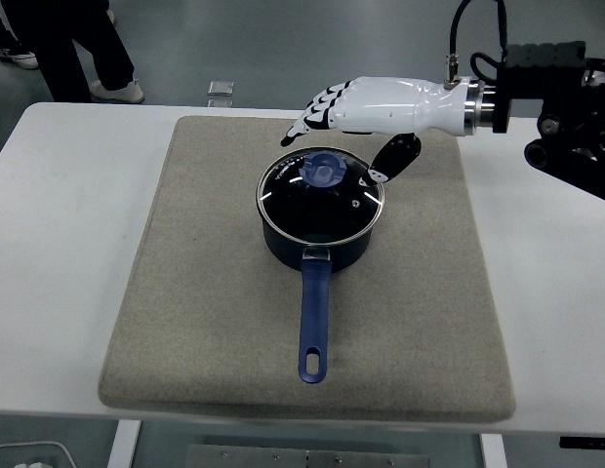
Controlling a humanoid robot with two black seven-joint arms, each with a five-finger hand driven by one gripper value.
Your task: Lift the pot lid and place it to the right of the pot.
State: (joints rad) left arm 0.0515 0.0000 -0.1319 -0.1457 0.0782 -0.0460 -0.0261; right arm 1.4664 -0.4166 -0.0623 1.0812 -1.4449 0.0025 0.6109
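Note:
A dark blue pot (317, 244) stands in the middle of a grey mat (195, 292), its long blue handle (313, 327) pointing toward the near edge. A glass lid (320, 198) with a blue knob (323, 170) sits on the pot. My right hand (332, 146), white with black fingertips, hovers just above and behind the knob. Its fingers (307, 122) are stretched out to the left and the thumb (392, 159) hangs down at the lid's right rim. It holds nothing. The left arm is out of view.
The mat lies on a white table (59, 244). A person's legs (73, 44) show at the top left beyond the table. A small clear object (221, 89) lies on the floor behind the table.

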